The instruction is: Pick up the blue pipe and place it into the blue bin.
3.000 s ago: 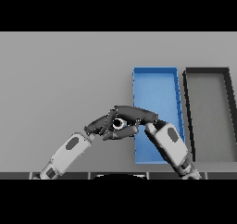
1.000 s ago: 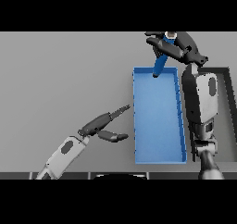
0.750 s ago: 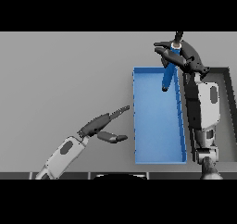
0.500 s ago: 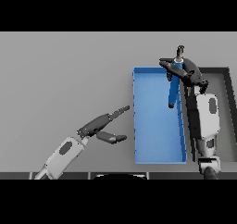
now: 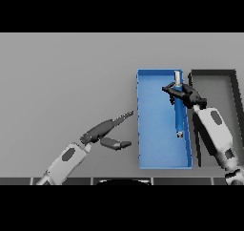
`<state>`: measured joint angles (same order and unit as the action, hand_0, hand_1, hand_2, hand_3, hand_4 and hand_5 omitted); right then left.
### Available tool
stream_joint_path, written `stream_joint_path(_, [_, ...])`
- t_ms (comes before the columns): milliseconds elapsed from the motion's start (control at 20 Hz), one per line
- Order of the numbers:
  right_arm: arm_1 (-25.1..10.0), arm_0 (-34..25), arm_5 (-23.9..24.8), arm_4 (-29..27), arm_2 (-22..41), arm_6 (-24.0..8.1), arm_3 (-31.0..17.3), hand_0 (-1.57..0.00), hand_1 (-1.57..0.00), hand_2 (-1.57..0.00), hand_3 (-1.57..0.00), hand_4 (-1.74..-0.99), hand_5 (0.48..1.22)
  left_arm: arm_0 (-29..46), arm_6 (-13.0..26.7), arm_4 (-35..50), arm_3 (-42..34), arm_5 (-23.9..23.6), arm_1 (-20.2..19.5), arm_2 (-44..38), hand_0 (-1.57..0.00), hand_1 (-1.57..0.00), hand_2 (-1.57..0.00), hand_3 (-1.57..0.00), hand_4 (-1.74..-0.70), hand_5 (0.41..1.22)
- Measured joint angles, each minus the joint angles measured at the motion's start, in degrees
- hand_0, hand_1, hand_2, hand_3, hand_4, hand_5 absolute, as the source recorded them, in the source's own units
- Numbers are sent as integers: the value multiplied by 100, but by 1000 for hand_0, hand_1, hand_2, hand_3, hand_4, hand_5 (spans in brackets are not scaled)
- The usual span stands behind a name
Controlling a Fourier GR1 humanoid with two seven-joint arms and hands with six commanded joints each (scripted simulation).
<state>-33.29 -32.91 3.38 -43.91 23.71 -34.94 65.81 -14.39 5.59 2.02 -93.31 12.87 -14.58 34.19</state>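
Note:
The blue pipe (image 5: 179, 114) is long and thin with a pale end at the top, and it lies lengthwise along the right side inside the blue bin (image 5: 155, 149). My right hand (image 5: 185, 94) is over the pipe's upper part, fingers curled around it near the pale end. Whether the pipe rests on the bin floor or hangs just above it I cannot tell. My left hand (image 5: 106, 131) hovers over the grey table left of the bin, fingers straight, thumb spread, holding nothing.
A dark grey bin (image 5: 217, 79) stands directly right of the blue bin, partly covered by my right forearm (image 5: 214, 134). The grey table (image 5: 62, 77) stretches to the left and back.
My right hand has carried the pipe down from above the bin's far edge into the bin, turning it lengthwise along the right wall. The left hand has stayed in place.

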Motion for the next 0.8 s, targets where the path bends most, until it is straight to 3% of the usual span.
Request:
stream_joint_path(100, [-356, -284, 185, -824, 740, 1, -124, -599, -566, -545, -330, -1302, 1182, 9, -22, -29, -22, -29, 48, 35, 1, 1, 1, 1, -828, 476])
stream_joint_path(150, [-485, -323, 224, -1074, 998, 1, -71, -479, -452, -436, -264, -1264, 1139, -39, 39, -23, 5, -38, 21, -10, 1, 1, 1, 1, -826, 477])
stream_joint_path(300, [-798, -437, -337, -671, 1403, 0, 244, -246, -231, -223, -135, -1204, 1002, -59, 78, -10, -41, -40, 33, 4, 1, 1, 1, 1, -829, 477])
stream_joint_path(500, [-911, -514, -426, -279, 1634, 32, 391, -123, -94, -91, -55, -1189, 880, -25, 34, -8, -55, -51, 42, 14, 1, 1, 1, 1, -831, 471])
stream_joint_path(800, [-906, -561, -279, -165, 1680, 63, 324, -32, -24, -23, -14, -1182, 789, 20, 117, 37, -110, -43, -25, -19, 1, 1, 1, 1, -828, 471])
